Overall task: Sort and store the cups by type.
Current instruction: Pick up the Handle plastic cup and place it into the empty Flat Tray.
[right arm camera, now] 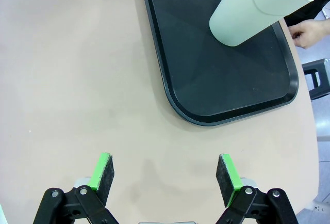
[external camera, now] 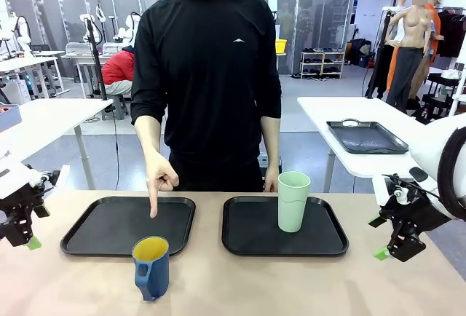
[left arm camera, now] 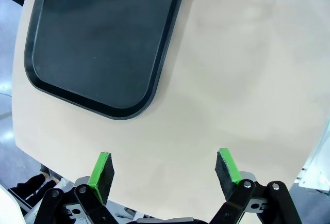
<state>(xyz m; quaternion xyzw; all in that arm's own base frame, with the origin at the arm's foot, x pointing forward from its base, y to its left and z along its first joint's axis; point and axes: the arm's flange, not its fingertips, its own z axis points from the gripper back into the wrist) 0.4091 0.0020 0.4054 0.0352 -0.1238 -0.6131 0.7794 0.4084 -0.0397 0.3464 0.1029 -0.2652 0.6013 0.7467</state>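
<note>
At lower centre the blue cup (external camera: pixel 151 266) is sitting just beside the left tray (external camera: pixel 102 228), where a hand (external camera: pixel 162 181) is pointing, likely marking its place; tumbler (external camera: pixel 293 201) is standing on right tray (external camera: pixel 251 236); left claw (left arm camera: pixel 164 157) and right claw (right arm camera: pixel 165 158) are hanging open.

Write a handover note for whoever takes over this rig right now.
Left gripper: open, empty, above the table near the left tray.
Right gripper: open, empty, beside the right tray.
Done: mint-green tumbler stands upright on the right tray.
Left: blue cup stands on bare table in front of the left tray. The person's hand points down at that tray, so it likely goes there.
</note>
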